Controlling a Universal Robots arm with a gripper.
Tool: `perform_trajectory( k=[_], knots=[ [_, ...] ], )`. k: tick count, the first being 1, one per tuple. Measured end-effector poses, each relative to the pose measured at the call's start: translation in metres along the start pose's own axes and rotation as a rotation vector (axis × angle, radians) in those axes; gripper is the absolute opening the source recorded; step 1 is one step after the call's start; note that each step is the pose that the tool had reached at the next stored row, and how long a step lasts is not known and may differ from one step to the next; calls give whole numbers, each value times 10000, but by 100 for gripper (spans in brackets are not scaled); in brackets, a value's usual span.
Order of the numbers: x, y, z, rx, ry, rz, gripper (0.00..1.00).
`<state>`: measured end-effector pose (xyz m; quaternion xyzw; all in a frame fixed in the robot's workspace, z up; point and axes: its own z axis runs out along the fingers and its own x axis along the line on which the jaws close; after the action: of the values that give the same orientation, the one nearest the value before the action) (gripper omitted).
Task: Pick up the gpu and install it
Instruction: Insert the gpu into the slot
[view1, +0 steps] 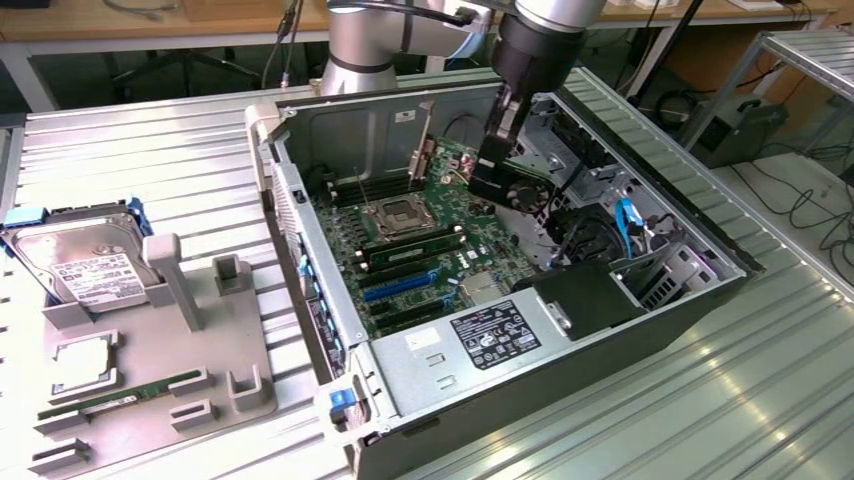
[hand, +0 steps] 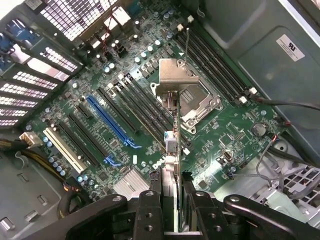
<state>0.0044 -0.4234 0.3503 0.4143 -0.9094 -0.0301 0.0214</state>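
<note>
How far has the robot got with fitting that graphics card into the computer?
Done: the gpu is picked up. In hand: the gripper is shut on it, and the card hangs above the motherboard inside the open case. Left: it is not yet seated in any slot; the long blue slot on the board is bare.

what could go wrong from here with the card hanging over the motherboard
1. The gpu, held edge-on in the gripper, hangs over the CPU socket, apart from the blue slot; lowering here could strike the socket.
2. It is pinched only at its top end, so it may tilt or slip.
3. Loose wires beside the board could snag it.
</note>
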Motion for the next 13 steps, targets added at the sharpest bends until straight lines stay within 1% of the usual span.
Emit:
perform_trajectory(
  k=[13],
  knots=[
    [0,-1,7,11,52,-995,27]
  ],
)
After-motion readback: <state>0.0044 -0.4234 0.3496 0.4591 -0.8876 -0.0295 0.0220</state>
